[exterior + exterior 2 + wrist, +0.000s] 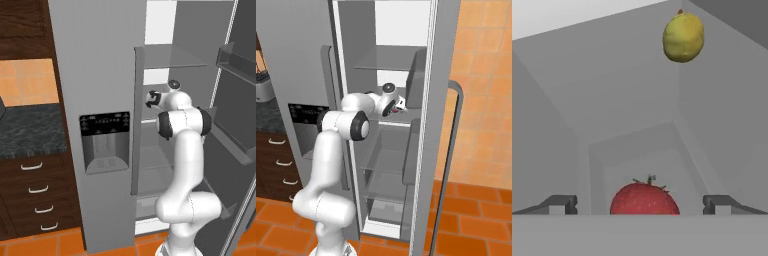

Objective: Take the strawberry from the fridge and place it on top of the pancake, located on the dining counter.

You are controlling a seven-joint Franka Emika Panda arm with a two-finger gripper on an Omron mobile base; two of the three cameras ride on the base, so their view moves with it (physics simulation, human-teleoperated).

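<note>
Inside the fridge [100, 75], whose right-hand door stood swung open, the arm reached over a middle shelf [391, 120]. At the hand camera, the strawberry [644, 199] lay between the two fingertips [559, 204] of the gripper [642, 205], with clear space on either side of it; the jaws were spread wide and touched nothing. The lower part of the berry was cut off at the bottom of that view, so its contact with the shelf could not be confirmed. A yellowish-olive ball [683, 36] sat farther back, well apart from the berry, near the rear corner of the compartment.

From the left base camera, the gripper [151, 98] was seen only as a small dark shape past the arm's wrist, and the berry was hidden behind it. From the right base camera, the gripper [398, 106] was largely masked by the wrist; a faint reddish speck at its tip was too small to identify. The dispenser panel [104, 141] on the closed left door was plainly visible. A dark-topped bench [30, 132] with drawers [37, 195] stood left of the fridge, cut off at the picture's edge.
</note>
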